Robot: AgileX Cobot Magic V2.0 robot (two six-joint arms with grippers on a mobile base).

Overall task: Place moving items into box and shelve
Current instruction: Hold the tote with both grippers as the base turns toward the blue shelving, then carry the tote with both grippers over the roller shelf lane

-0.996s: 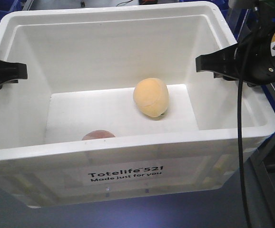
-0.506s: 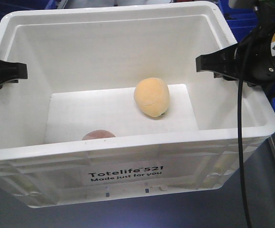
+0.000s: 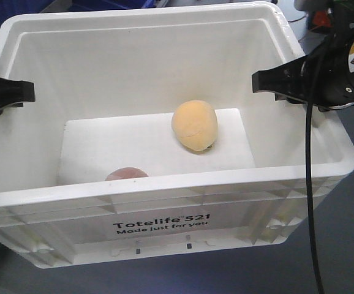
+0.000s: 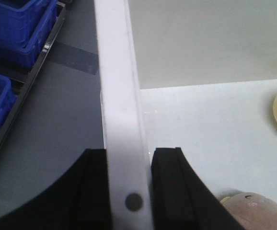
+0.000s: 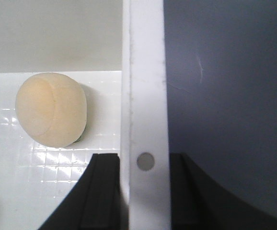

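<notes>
The white box (image 3: 165,184) hangs above the floor, held between both arms. My left gripper (image 3: 24,92) is shut on its left rim (image 4: 117,72), with the jaws (image 4: 129,158) pinching the wall from both sides. On the opposite rim (image 5: 145,72), my right gripper (image 3: 259,81) is shut the same way (image 5: 144,160). Inside the box, the pale orange-yellow ball (image 3: 195,125) rests on the bottom toward the right (image 5: 51,109). The pinkish-brown item (image 3: 127,174) lies near the front wall, half hidden by the rim, and shows more fully in the left wrist view (image 4: 253,211).
Blue plastic crates (image 4: 14,33) stand on a metal-edged rack to the left of the box, over grey floor (image 4: 57,134). More blue shows behind the box's far left corner (image 3: 18,9). A black cable (image 3: 308,184) hangs from the right arm in front of the box's right side.
The box stays fixed between the grippers while the background slides past: blue crates seen at the right edge earlier are gone, and grey floor now shows there. The ball barely shifts.
</notes>
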